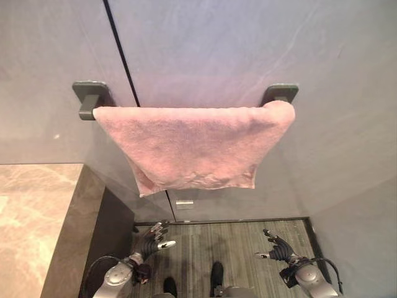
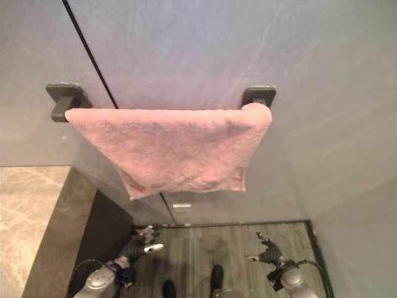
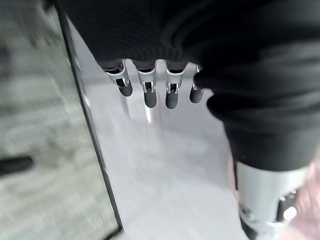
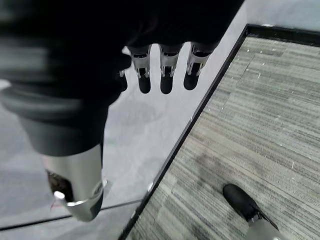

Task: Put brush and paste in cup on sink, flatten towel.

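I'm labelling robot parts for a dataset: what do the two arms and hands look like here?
Both arms are silver-grey. The left hand and the right hand each have silver fingers with dark tips and a separate thumb; a dark ribbed cover wraps the back of each hand and the wrist.

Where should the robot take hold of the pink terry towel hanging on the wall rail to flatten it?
Probably the pink terry towel at its lower left corner, reached from below by the left hand: that corner hangs lowest and the hem runs uneven. The right hand could pinch the lower right corner. Both hands hang open beneath it.
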